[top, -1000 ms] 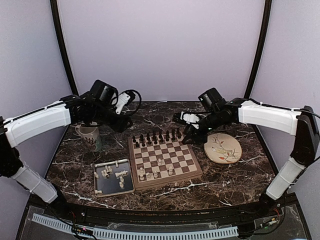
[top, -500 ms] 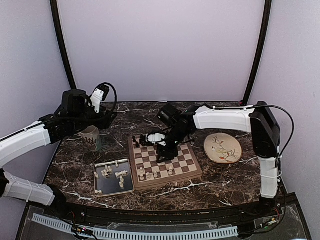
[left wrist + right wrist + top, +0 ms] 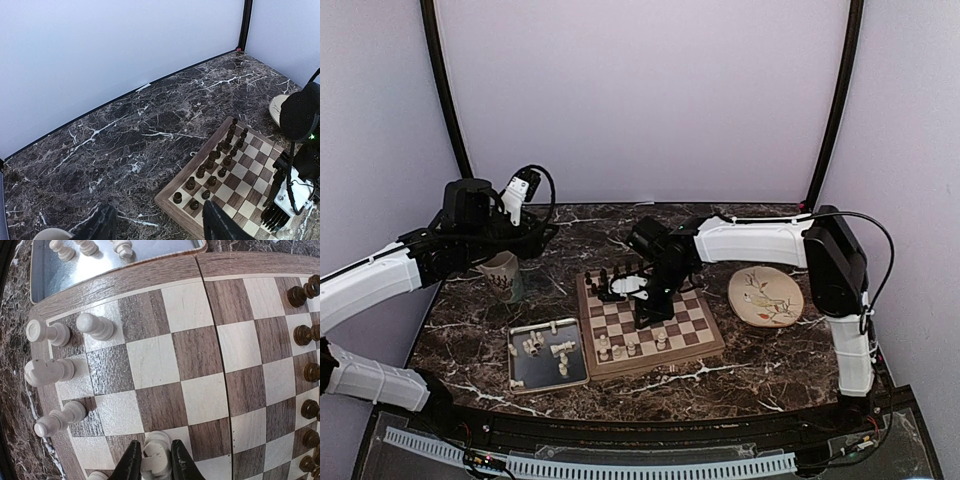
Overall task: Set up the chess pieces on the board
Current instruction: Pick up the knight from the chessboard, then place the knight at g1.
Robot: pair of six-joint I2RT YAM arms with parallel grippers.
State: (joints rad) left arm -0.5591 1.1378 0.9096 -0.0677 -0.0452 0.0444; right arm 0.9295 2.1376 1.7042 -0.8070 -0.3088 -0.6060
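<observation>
Right gripper (image 3: pixel 154 444) pinches a white piece (image 3: pixel 156 460) low over the board (image 3: pixel 150 360) (left gripper (image 3: pixel 160 222) spread, idle); an off-centre grip could topple it into white neighbours (image 3: pixel 55 422).

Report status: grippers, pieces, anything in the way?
Right gripper shut on white piece, over board. Left gripper open, empty. Nothing in the way seen.

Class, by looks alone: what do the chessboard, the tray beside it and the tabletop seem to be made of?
Chessboard: matt wood, visible grain.
Tray: probably metal, grey reflective sheen.
Tabletop: marble or imitation, dark brown, white veins.
</observation>
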